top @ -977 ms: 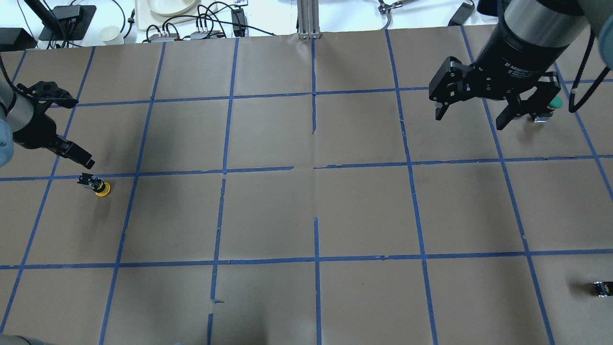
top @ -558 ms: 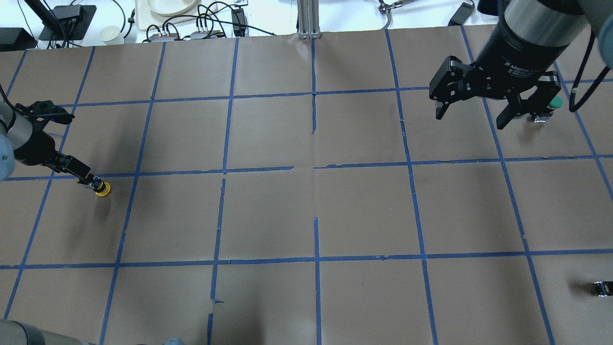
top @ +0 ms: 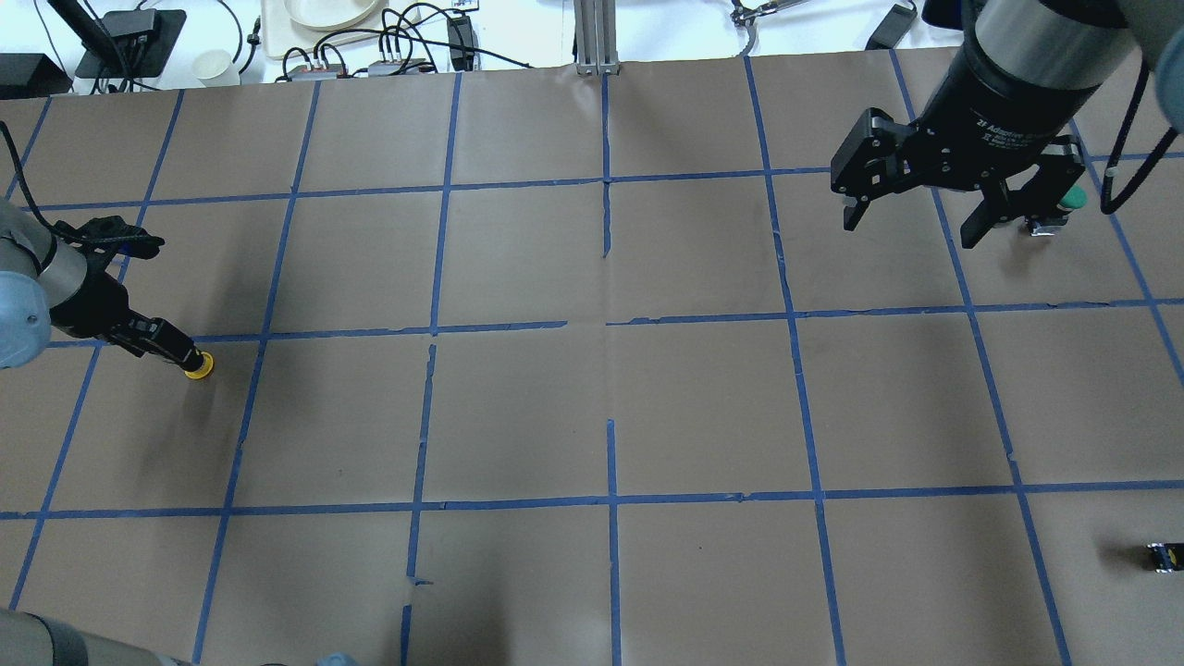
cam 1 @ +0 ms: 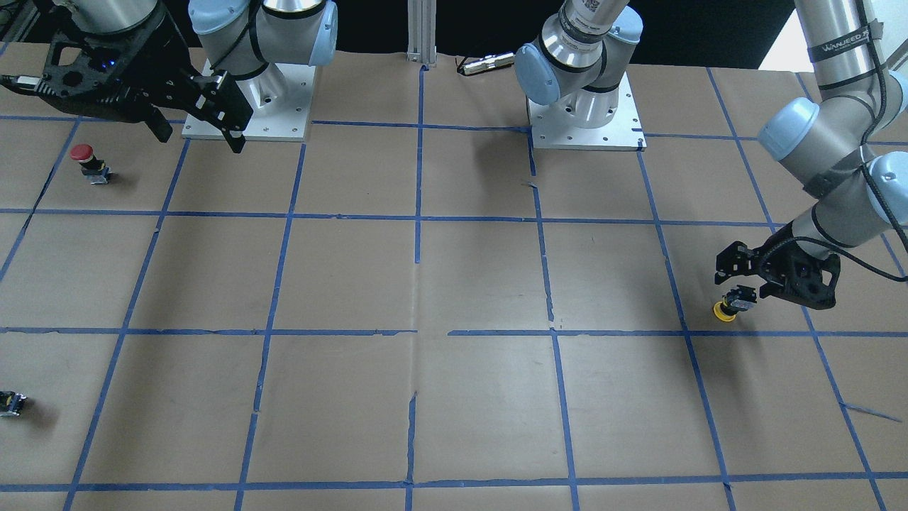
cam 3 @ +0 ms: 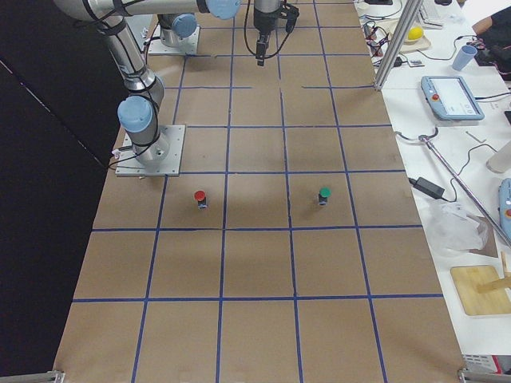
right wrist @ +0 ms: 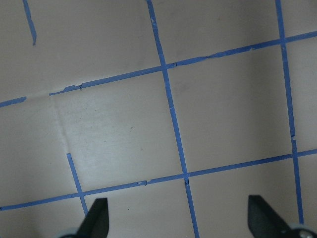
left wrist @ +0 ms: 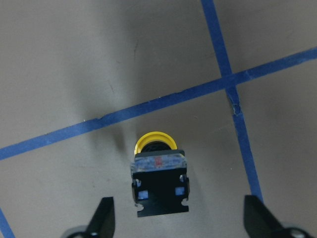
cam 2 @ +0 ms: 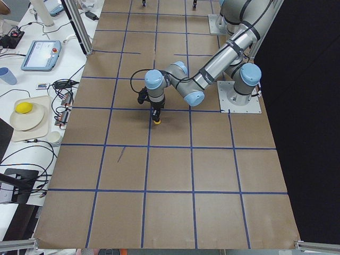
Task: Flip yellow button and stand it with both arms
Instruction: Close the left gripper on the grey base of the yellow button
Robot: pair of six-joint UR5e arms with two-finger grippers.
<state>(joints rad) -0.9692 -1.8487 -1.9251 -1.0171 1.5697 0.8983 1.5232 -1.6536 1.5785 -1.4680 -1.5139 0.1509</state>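
The yellow button point(left wrist: 157, 168) stands upside down on the brown paper at the table's left, cap pointing away from my left gripper. It also shows in the overhead view point(top: 198, 367) and the front view point(cam 1: 728, 308). My left gripper point(left wrist: 179, 219) is open and low over the button's black body, with a fingertip point(left wrist: 104, 214) on each side and not touching it. In the overhead view one finger point(top: 165, 340) hides the body. My right gripper point(top: 906, 231) is open and empty, high over the far right of the table.
A red-capped button point(cam 1: 85, 160) and a green-capped button point(top: 1064, 203) stand near the right gripper. The red-capped button's dark body shows at the near right edge of the overhead view. The arm bases point(cam 1: 585, 113) sit at the robot's side. Blue tape grids the paper.
My left gripper has come down and forward over the yellow button, and its finger now covers the button's body in the overhead view. The button and the right arm have stayed put.
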